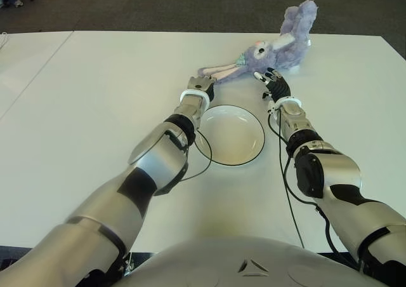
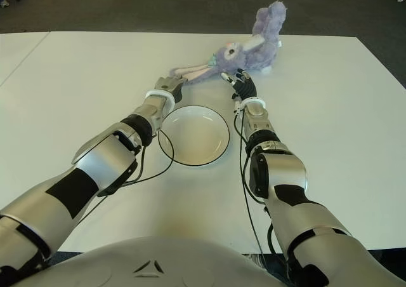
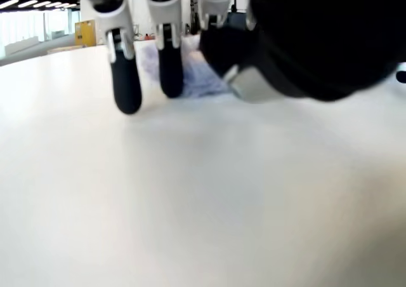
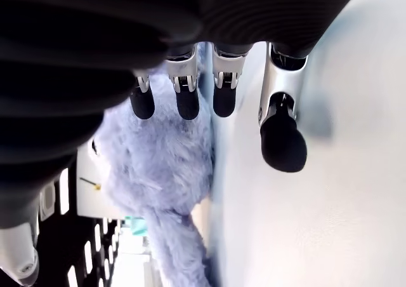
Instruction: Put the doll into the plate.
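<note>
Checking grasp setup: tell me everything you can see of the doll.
The doll is a lilac plush rabbit with fluffy fur, long thin ears with pale insides, a white muzzle and a bit of teal at the base of the ears. It lies on the white table, beyond the plate, not in it. The left hand is at its ear ends; it is not gripping them yet. The right hand, fingers open, is just short of its body.
</note>
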Robot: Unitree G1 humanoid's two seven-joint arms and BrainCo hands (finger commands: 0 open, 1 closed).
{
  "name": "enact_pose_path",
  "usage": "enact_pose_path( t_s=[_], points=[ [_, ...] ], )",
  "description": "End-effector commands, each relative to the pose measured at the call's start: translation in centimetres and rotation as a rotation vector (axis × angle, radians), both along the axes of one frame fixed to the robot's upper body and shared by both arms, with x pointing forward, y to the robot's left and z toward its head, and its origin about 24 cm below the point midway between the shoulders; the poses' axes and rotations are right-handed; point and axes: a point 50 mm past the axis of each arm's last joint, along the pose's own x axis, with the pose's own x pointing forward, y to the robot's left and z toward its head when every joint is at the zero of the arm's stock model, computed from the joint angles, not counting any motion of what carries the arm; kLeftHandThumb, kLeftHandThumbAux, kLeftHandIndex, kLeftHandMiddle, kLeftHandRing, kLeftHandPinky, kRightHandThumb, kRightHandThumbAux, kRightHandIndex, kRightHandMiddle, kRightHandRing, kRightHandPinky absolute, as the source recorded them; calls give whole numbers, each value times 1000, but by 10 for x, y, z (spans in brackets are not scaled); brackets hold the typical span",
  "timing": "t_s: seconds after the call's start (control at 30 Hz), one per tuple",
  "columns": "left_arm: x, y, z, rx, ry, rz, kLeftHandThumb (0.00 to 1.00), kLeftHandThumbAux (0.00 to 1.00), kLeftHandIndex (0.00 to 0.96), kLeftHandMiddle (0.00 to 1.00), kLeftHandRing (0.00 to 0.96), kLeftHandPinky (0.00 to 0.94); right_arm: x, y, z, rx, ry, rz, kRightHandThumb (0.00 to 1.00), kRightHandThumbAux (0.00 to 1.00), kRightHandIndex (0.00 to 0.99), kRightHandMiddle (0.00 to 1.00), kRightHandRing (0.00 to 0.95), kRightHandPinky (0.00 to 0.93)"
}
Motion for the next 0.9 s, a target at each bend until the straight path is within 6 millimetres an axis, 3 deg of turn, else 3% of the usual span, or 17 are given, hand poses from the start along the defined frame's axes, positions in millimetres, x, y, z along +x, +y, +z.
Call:
enact_pose_path(
  t_s=[0.03,0.27,0.3,0.33,0.37,0.4,0.57,0.7,0.77,0.9],
  points=[
    [-6,11,-15,1,79,48,1000,643,0,23,459,493,-39,-4,-58,41,239,-29,32,620,0,6,39,85],
    [-5,11,-14,0,79,48,1000,643,0,23,459,493,-38,-4,-58,41,237,-29,32,620,0,6,39,85],
    [-7,8,-17,39,266,-31,1000,643,0,23,459,493,-42,-4,-58,96,169,6,32,620,0,6,39,85],
    [-10,6,-19,80,407,-88,466,562,119,308,471,597,-45,-5,-58,132,115,31,109,664,0,1,40,149],
    [-14,6,-21,117,518,-136,323,546,149,380,473,624,-49,-6,-58,162,71,57,131,675,0,0,40,165],
    [-16,5,-23,139,579,-163,286,522,152,382,461,599,-51,-7,-58,178,46,73,155,677,0,0,40,186],
    [-19,0,-20,152,656,-257,249,490,155,360,445,556,-62,-10,-62,197,12,112,186,667,0,0,48,204],
    [-18,1,-13,123,684,-318,198,467,135,363,449,603,-71,-11,-64,206,-20,149,199,652,0,0,50,200],
    [-18,3,-11,108,697,-339,187,466,158,387,487,634,-74,-10,-62,205,-44,170,199,633,0,0,47,205],
    [-20,9,-10,69,707,-419,212,499,192,405,522,606,-77,-7,-58,196,-85,211,191,599,0,0,54,212]
  ],
)
